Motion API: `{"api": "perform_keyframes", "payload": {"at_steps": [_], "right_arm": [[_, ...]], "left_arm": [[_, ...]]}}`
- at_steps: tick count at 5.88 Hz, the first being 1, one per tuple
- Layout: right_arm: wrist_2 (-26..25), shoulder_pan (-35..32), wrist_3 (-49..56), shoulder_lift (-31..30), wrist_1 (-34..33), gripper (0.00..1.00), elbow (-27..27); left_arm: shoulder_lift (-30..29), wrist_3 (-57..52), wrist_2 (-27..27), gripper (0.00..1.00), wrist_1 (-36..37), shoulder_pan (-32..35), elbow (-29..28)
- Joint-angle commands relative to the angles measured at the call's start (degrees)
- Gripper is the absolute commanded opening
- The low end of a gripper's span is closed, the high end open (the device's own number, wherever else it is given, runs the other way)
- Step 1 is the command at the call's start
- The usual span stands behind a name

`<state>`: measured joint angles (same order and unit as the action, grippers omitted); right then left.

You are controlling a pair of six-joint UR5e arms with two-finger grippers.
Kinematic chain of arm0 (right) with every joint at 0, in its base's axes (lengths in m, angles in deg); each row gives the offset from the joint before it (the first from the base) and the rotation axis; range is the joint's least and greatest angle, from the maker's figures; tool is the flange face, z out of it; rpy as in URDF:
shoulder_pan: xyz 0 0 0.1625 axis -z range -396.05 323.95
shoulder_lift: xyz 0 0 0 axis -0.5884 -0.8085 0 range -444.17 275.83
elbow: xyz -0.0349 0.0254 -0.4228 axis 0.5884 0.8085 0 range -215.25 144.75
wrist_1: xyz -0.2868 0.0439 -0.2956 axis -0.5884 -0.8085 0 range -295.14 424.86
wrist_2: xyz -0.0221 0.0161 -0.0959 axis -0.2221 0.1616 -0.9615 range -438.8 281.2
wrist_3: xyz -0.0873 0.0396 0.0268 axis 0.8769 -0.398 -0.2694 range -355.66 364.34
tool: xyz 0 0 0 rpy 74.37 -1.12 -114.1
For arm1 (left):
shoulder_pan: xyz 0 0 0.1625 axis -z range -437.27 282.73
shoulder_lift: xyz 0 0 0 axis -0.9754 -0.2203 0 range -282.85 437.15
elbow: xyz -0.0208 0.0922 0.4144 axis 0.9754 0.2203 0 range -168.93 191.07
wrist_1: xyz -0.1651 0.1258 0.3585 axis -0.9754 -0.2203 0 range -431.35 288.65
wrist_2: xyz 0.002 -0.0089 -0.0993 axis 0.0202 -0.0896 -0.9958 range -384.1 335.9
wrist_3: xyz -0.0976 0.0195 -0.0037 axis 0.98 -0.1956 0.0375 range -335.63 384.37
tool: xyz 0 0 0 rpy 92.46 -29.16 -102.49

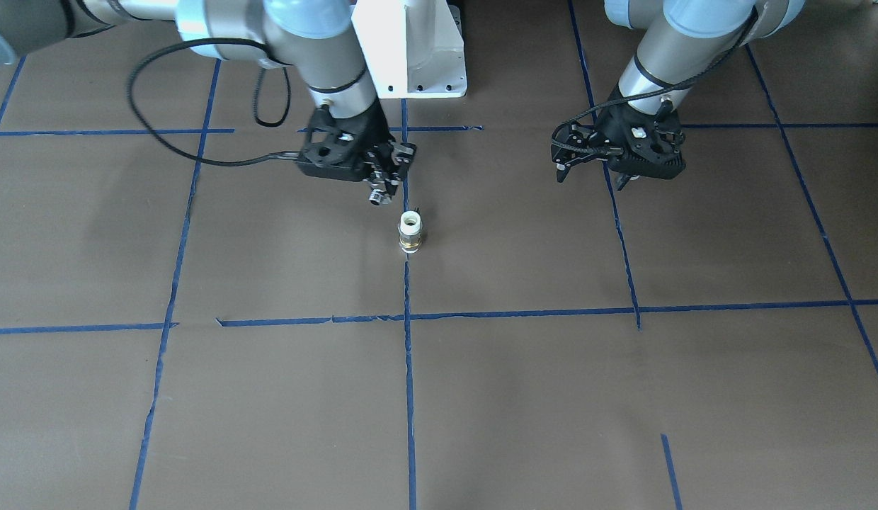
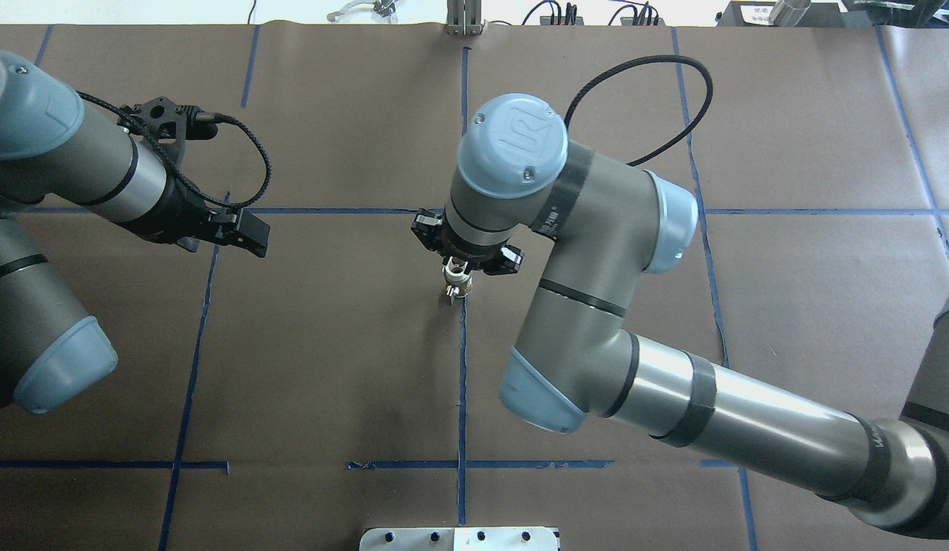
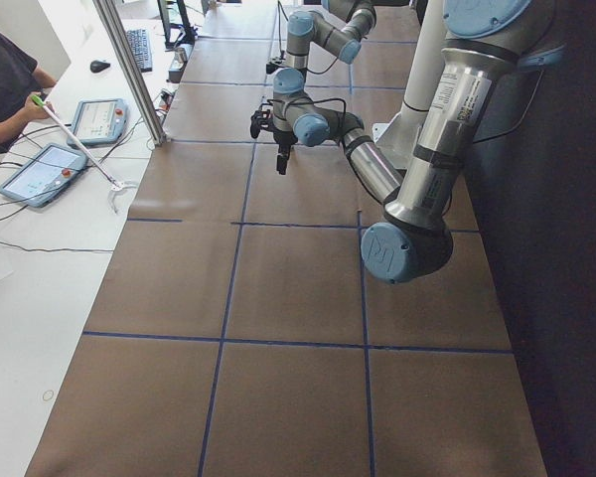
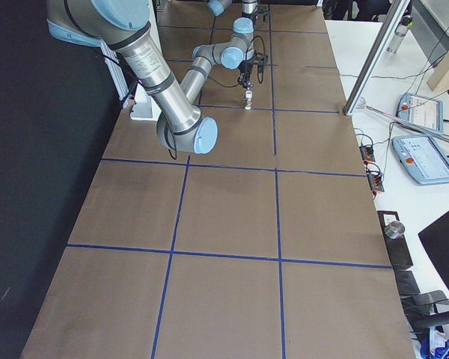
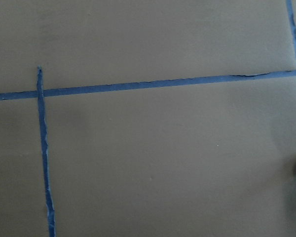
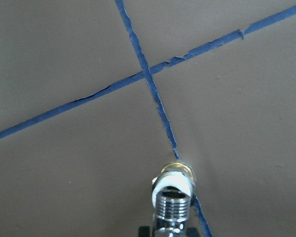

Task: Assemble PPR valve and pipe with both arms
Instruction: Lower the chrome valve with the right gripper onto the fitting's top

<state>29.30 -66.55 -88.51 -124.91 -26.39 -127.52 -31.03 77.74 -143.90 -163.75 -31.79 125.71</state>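
My right gripper [image 1: 381, 185] pinches the shiny ridged valve [image 1: 377, 197], screw end down, near the round white brass-banded pipe [image 1: 410, 231] standing up; my left gripper [image 1: 590, 177] is spread

Robotics lab: tape-gridded table [image 1: 517, 397], teach pendants [image 4: 417, 158], seated operator [image 3: 5, 79].

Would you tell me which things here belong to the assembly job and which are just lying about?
Job:
PPR valve, gripped in right hand
pipe, standing upright
left hand, open

Lying about:
white pedestal
tablet
keyboard
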Motion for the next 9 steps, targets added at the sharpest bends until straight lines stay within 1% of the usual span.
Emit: {"api": "perform_keyframes", "payload": {"at_steps": [1, 2, 3, 9], "right_arm": [[-0.6, 0.8, -1.5, 2.2, -0.6, 0.00, 4.0], [-0.6, 0.8, -1.5, 2.2, -3.6, 0.00, 3.8], [-0.6, 0.8, -1.4, 2.2, -4.8, 0.00, 3.6], [-0.7, 0.8, -1.3, 2.3, -4.6, 0.00, 4.0]], "left_arm": [[0.6, -0.1, 0.0, 1.00, -0.2, 0.0, 0.0], [0.6, 0.0, 0.0, 1.00, -0.2, 0.0, 0.0], [0.6, 0.0, 0.0, 1.00, -0.2, 0.0, 0.0], [0.6, 0.2, 0.0, 1.00, -0.2, 0.0, 0.2]]}}
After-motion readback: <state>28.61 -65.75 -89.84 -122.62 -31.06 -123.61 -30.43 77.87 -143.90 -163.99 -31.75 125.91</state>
